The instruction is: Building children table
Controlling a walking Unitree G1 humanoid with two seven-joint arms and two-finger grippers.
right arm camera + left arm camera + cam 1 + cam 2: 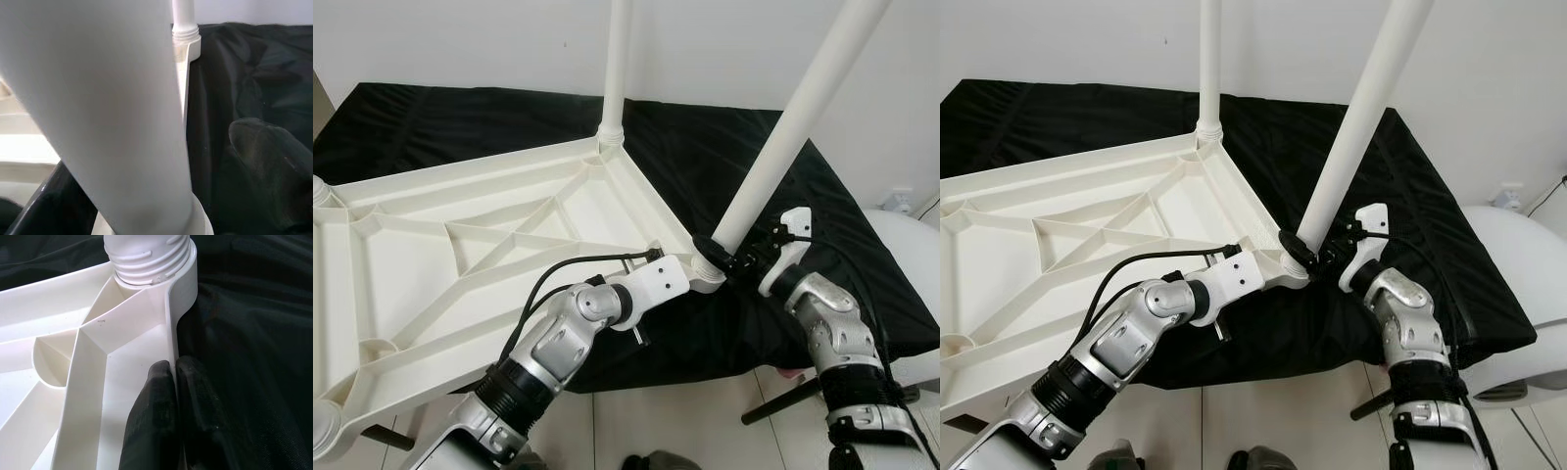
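While the left gripper (pixel 173 382) pinches the tabletop rim (pixel 172 328) at lower centre, fingers closed on it, the right gripper (pixel 729 257) is open around the leaning leg (pixel 783 137) at centre right. Only the left gripper is gripping.

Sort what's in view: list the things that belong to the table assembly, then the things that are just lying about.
Part of the job:
tabletop, upside down
upright leg
tilted leg
left gripper, pinching the tabletop's rim
right gripper, at the tilted leg's base

Just there:
black cloth
white chair

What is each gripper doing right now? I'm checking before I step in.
Left gripper: shut on the tabletop rim.
Right gripper: open around the tilted table leg near its base.
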